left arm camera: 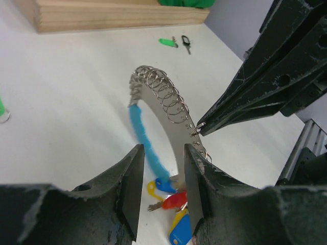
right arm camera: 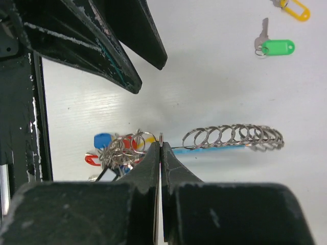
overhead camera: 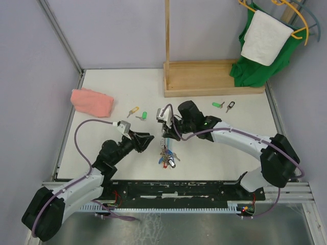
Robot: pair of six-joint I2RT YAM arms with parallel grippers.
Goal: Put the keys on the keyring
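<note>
The keyring (overhead camera: pixel 165 146) hangs above mid-table, a silvery loop with many small rings, a blue band and coloured tags. My right gripper (overhead camera: pixel 165 132) is shut on one small ring of it, seen at the fingertips in the right wrist view (right arm camera: pixel 161 142). The loop's rings (right arm camera: pixel 235 137) stretch to the right there. My left gripper (overhead camera: pixel 148 139) is open; in the left wrist view (left arm camera: pixel 161 153) its jaws point towards the loop (left arm camera: pixel 163 94) above red, blue and yellow tags. Loose keys lie behind: yellow (overhead camera: pixel 133 110), green (overhead camera: pixel 143 116), green (overhead camera: pixel 218 104), black (overhead camera: pixel 231 106).
A pink cloth (overhead camera: pixel 92 101) lies at the back left. A wooden stand base (overhead camera: pixel 204 79) sits at the back, with a green garment and white towel (overhead camera: pixel 263 46) hanging at the right. The table's metal edge runs along the front.
</note>
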